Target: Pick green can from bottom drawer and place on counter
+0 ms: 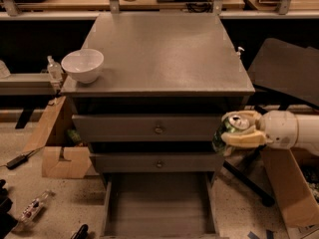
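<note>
Right, hand [236, 129] w/ green can [223, 134] beside top drawer [124, 128].

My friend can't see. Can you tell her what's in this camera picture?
The robot's pale two-finger hand holds a small green drink can in the air at the right side of a grey drawer cabinet. The wide grey bottom drawer is pulled open, and a round white bowl sits at the left edge of the grey speckled counter.
</note>
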Available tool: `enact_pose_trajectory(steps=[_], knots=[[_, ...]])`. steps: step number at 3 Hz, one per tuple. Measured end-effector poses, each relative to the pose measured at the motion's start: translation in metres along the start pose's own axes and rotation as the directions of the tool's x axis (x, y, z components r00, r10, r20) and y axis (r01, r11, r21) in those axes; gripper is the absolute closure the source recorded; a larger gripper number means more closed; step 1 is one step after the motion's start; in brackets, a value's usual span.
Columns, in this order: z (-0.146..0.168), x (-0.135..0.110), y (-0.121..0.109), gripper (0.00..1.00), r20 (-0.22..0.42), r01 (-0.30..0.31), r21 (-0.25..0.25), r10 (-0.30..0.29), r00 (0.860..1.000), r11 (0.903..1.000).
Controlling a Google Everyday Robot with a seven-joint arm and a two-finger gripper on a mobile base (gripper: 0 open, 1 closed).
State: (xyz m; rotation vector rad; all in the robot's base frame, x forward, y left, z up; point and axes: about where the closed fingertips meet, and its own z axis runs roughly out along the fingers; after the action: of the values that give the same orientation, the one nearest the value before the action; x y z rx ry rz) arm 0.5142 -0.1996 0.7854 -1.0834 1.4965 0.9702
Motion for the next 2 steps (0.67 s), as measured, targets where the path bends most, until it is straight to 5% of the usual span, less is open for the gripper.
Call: enact_pose_trajectory(steps=[1, 2], knots=[[-0.0028, -0.0509, -0.0144, 1.0, -0.003, 0.017, 0.097, -0.017, 1.0, 0.9951], [-0.0005, -0.0504, -0.0156, 1.0, -0.005, 0.02, 0.098, -0.02, 1.0, 0.995]])
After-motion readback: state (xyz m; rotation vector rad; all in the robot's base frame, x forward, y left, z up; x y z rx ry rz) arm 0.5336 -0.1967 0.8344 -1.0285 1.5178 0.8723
